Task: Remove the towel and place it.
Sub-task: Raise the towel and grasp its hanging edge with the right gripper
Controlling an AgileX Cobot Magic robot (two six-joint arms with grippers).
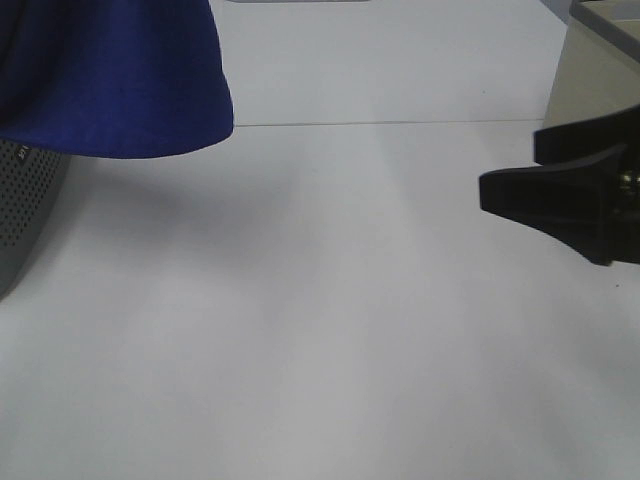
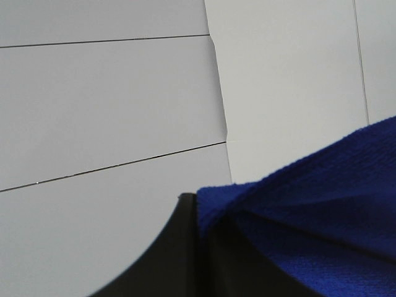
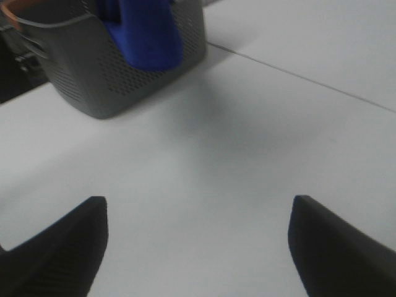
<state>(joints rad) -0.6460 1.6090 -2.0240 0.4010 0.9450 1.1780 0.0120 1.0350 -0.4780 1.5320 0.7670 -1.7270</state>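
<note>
OK, towel (image 1: 120,70) is up at the far-left of the overhead view, over the grey basket (image 1: 25,200), with a fold hanging down in front of its perforated wall. Left gripper (image 2: 197,201) is clamped on a towel edge, fingers together. Right gripper (image 3: 198,207) has fingers wide apart above the white table (image 1: 300,320), well apart from the basket.

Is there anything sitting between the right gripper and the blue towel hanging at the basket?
Nothing visible does. Only bare white tabletop lies between the open black right gripper and the royal-blue microfibre towel, which hangs in front of the wall of the grey perforated plastic basket.
</note>
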